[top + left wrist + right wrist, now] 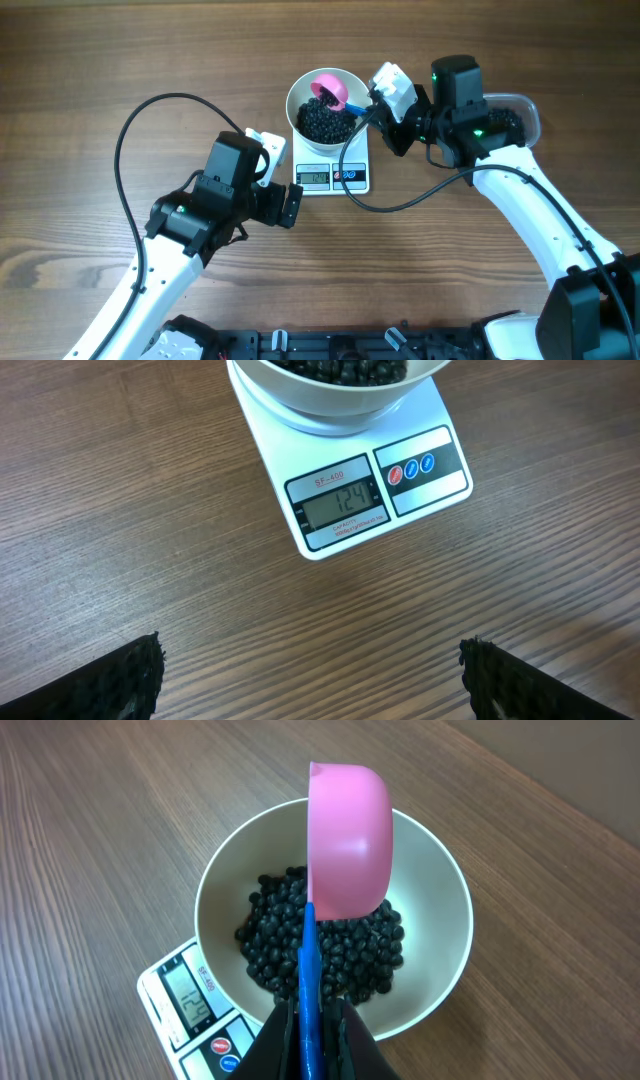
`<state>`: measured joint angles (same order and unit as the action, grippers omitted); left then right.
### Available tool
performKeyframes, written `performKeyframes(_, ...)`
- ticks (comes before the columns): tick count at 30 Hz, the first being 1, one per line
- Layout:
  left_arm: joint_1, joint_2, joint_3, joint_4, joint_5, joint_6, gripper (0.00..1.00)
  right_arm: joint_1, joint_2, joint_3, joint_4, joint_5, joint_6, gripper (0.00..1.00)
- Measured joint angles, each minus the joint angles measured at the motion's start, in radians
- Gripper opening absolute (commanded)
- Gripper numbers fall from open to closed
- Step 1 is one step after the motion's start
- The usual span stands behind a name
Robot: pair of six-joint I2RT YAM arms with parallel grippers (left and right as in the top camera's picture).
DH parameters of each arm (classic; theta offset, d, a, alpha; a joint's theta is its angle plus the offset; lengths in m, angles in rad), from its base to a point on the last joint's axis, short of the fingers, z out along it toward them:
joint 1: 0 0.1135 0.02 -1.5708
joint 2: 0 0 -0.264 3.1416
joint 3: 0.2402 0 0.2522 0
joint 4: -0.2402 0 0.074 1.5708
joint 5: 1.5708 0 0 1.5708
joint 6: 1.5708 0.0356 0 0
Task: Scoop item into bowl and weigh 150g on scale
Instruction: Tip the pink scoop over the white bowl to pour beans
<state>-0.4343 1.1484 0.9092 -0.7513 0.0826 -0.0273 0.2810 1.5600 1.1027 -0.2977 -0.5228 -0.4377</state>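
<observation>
Beans [322, 122] sit heaped in bowl [291, 100], bowl on scale [362, 160], mid-table toward far edge. Right gripper [308, 1020] is pinched tight on blue handle of pink scoop [348, 840]. Scoop is over bowl, rolled so its outer shell faces wrist cam. Not fully dumped: beans still visible inside from overhead. Left gripper [310, 690] is spread wide, empty, hanging over bare table on near side of scale, touching nothing.

Display [343, 500] reads 124, so short of target. Judged step: finish tipping, then fetch a smaller top-up. To do it well:
- Hold scoop inside rim line while beans fall.
- Never rest scoop or handle on bowl, which would falsify the reading.
- Let digits settle before adding more.
- Make next load partial and shake it in slowly, eyes on display; overshoot means taking beans out.

Around: clear tub [527, 108] at right side of table, mostly hidden under right arm, contents hard to see. Right arm's black cable [400, 207] loops by scale's right front corner and appears to cross over it. It could nudge or press scale. Left arm is near scale front, display not covered.
</observation>
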Motion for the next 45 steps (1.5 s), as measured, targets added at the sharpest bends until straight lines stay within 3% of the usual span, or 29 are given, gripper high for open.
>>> performKeyframes(22, 0.0, 0.0, 0.0, 0.0, 0.0, 0.0, 1.0, 0.0, 0.001, 0.0, 0.043, -0.008, 0.199, 0.04)
performKeyframes(32, 0.0, 0.0, 0.0, 0.0, 0.0, 0.0, 1.0, 0.0, 0.001, 0.0, 0.041, -0.008, 0.213, 0.04)
performKeyframes(40, 0.0, 0.0, 0.0, 0.0, 0.0, 0.0, 1.0, 0.019, 0.001, 0.0, -0.048, 0.013, -0.061, 0.04)
performKeyframes(45, 0.0, 0.0, 0.0, 0.0, 0.0, 0.0, 1.0, 0.031, 0.001, 0.0, -0.032, 0.035, -0.09, 0.04)
